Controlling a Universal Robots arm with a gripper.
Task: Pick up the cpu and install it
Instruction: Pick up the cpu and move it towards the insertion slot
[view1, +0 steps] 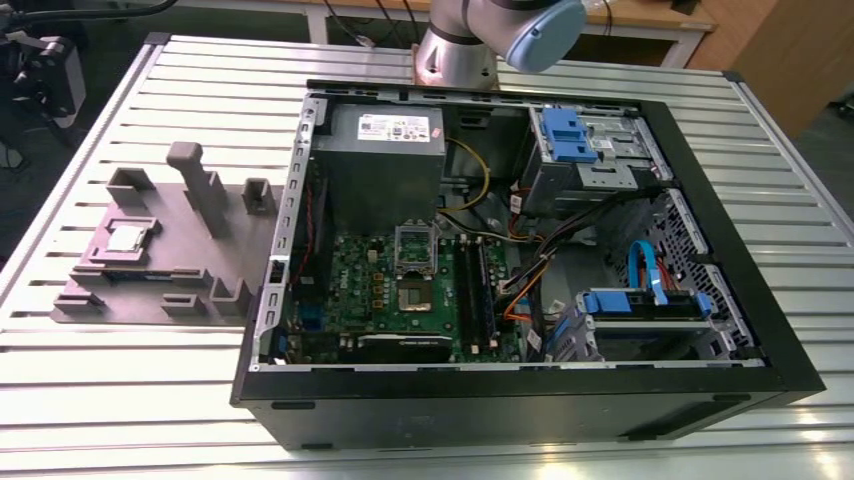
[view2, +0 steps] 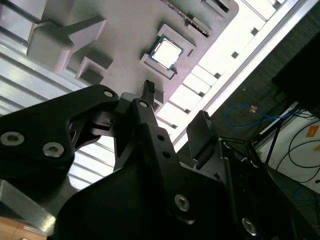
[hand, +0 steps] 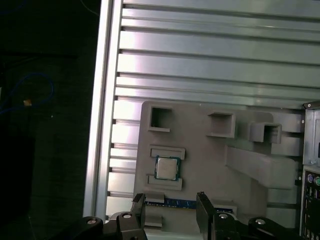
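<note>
The cpu (view1: 127, 237) is a small silver square chip lying flat in a recess of the grey fixture block (view1: 200, 265), at the exterior view's left. Both wrist views look down on the cpu (hand: 166, 168) (view2: 167, 52) from well above. My gripper (hand: 171, 207) hangs over the fixture, its two black fingers (hand: 205, 206) standing apart with nothing between them. In the second wrist view the gripper (view2: 175, 112) is clear of the chip and touches nothing. The green motherboard's socket (view1: 416, 295) lies inside the open computer case (view1: 534, 400), its metal frame (view1: 416, 243) raised.
The case and fixture rest on a slatted aluminium table (view1: 160, 400). A grey power-supply box (view1: 387, 135), blue drive brackets (view1: 567, 135) and loose cables (view1: 534, 265) fill the case. Upright posts (view1: 200, 185) rise from the fixture near the cpu. The arm's base (view1: 461, 45) stands behind the case.
</note>
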